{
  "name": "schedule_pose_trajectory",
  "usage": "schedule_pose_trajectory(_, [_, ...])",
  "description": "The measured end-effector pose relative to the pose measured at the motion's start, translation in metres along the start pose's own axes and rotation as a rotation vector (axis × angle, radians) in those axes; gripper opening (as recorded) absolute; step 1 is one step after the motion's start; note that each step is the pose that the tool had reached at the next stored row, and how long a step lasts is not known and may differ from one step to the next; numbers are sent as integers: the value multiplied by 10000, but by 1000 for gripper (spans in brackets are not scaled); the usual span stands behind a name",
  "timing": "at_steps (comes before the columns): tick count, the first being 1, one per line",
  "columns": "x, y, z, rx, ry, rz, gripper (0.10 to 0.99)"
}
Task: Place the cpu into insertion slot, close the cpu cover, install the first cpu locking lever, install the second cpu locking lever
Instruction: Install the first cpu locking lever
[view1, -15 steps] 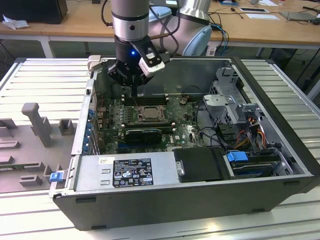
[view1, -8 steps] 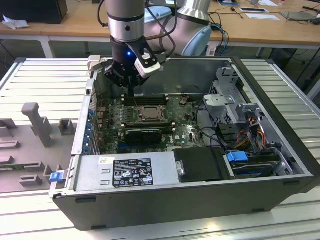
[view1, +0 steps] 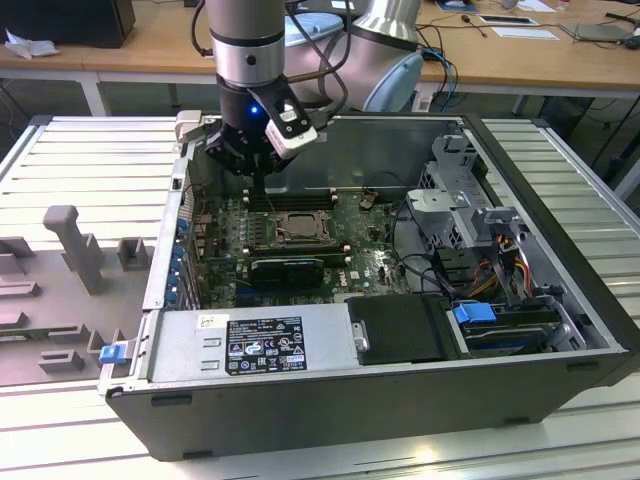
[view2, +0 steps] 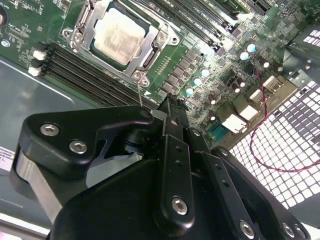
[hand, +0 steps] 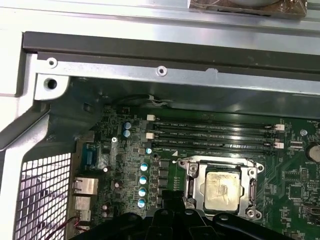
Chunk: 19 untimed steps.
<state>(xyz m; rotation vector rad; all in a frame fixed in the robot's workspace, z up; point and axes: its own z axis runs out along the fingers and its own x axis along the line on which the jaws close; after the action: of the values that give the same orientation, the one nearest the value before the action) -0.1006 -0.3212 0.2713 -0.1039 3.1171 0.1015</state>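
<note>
The cpu (view2: 118, 37) (hand: 222, 190) (view1: 297, 225) lies flat on the green board, its pale metal face showing through the cpu cover (view2: 161, 41) (hand: 192, 176), which lies down around it. The chip and the cover hide the insertion slot. A thin locking lever (view2: 139, 92) rises from the socket corner nearest the gripper and runs up to the black fingers. My gripper (view1: 258, 188) (view2: 172, 105) (hand: 172, 196) hangs just above the board beside the socket, on its memory-slot side, fingers together. They do not pinch the lever.
Long black memory slots (view2: 90, 70) (hand: 215, 137) run beside the socket. A black ribbed card (view1: 287, 268) lies on the socket's near side. Case walls (view1: 400, 150), a drive cage (view1: 450, 200) and cables (view1: 500, 270) crowd the exterior view's right. A grey fixture tray (view1: 70, 250) sits outside the case.
</note>
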Motion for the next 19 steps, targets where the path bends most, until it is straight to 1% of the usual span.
schedule_pose_trajectory(3, [20,1,9,-1,1,-22,106])
schedule_pose_trajectory(6, [63,4,14,-2,-1,-40,106])
schedule_pose_trajectory(12, [93,5,17,-2,0,-44,106])
schedule_pose_trajectory(15, [123,15,38,-1,0,-46,106])
schedule_pose_trajectory(17, [124,39,64,0,1,-46,106])
schedule_pose_trajectory(18, [122,73,89,-2,0,-46,106])
schedule_pose_trajectory(19, [119,111,99,-1,1,-47,106])
